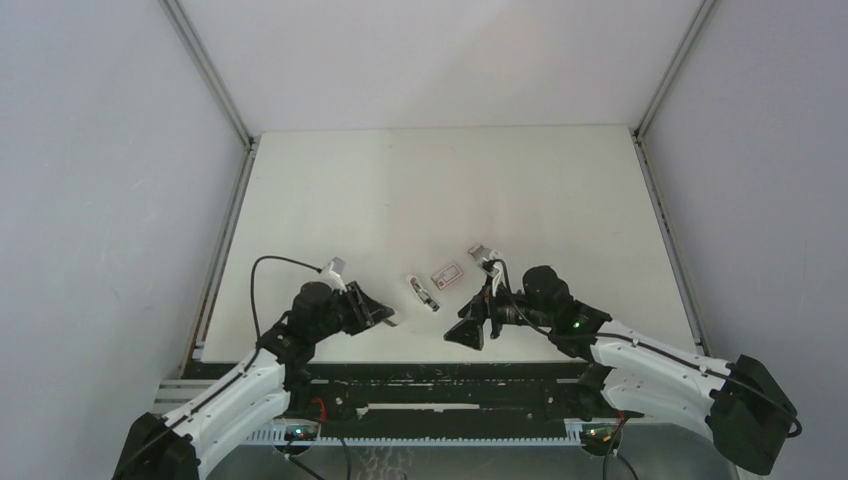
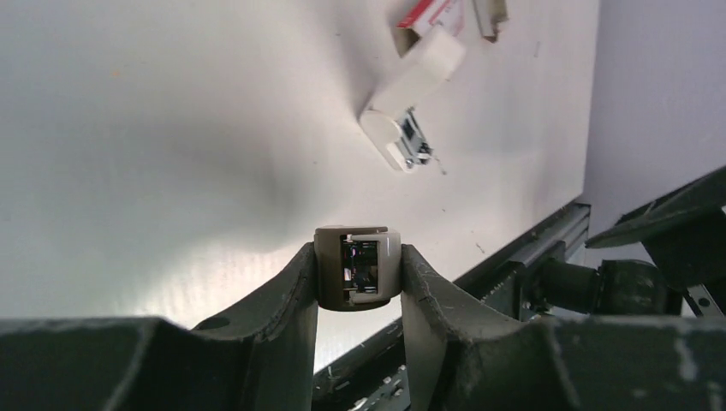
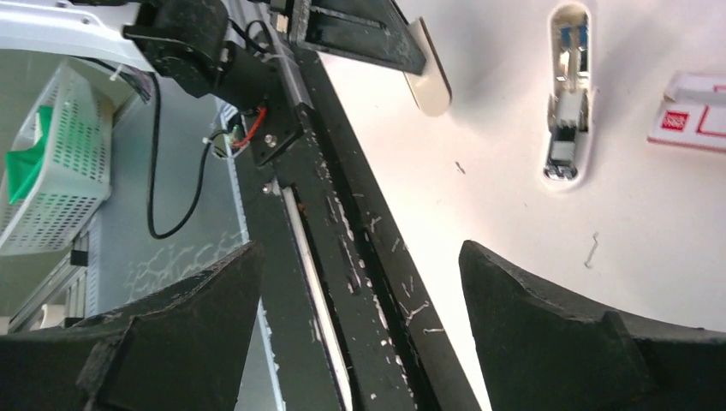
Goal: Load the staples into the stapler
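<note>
No legible text in any view. Staples box (image 3: pixel 695 118): white label bears small red block with pale marks, plus red outlined frame beside it; characters too blurred to read. Overhead view: label only red-white speck.

Left tool (image 2: pixel 358 259) clamps a small beige piece (image 2: pixel 358 276).

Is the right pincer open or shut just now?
Open. In its own wrist view the right pincer has its two dark fingers standing wide apart, with nothing gripped between them.
</note>
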Robot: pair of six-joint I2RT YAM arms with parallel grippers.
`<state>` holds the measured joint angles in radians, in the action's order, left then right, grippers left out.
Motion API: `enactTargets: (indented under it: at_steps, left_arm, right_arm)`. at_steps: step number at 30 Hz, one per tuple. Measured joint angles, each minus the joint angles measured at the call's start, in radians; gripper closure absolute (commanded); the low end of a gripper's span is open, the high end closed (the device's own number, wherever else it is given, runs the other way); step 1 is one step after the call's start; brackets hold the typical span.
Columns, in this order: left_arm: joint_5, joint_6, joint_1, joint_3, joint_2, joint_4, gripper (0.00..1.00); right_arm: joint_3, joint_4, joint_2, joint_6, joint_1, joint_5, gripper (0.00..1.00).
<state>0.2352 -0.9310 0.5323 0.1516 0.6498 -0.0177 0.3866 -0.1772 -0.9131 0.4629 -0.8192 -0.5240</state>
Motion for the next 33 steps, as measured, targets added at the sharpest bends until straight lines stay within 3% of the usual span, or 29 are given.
enactTargets:
  at_steps: [3, 8, 13, 24, 29, 33]
  left_arm:
    - [-0.003, 0.015, -0.038, -0.002, 0.034, -0.01, 0.87]
    - [-0.003, 0.053, -0.111, -0.001, 0.087, -0.023, 0.47]
    - [-0.01, 0.089, -0.143, 0.0, 0.1, -0.031, 0.29]
    - [-0.139, 0.173, -0.155, 0.032, -0.011, -0.192, 0.21]
    - [-0.183, 0.255, -0.156, 0.112, -0.051, -0.24, 0.24]
    - [-0.128, 0.296, -0.152, 0.145, -0.021, -0.153, 0.26]
  right_arm:
    - [-0.023, 0.019, 0.016, -0.006, 0.002, 0.024, 0.18]
    - [-0.057, 0.034, 0.032, -0.008, 0.002, 0.058, 0.18]
    - [-0.078, 0.038, 0.054, -0.011, 0.006, 0.082, 0.18]
    - [-0.081, 0.063, 0.086, -0.024, 0.011, 0.133, 0.2]
    - [-0.068, 0.105, 0.053, -0.038, -0.058, 0.291, 0.26]
    - [-0.013, 0.133, -0.05, -0.048, -0.143, 0.436, 0.32]
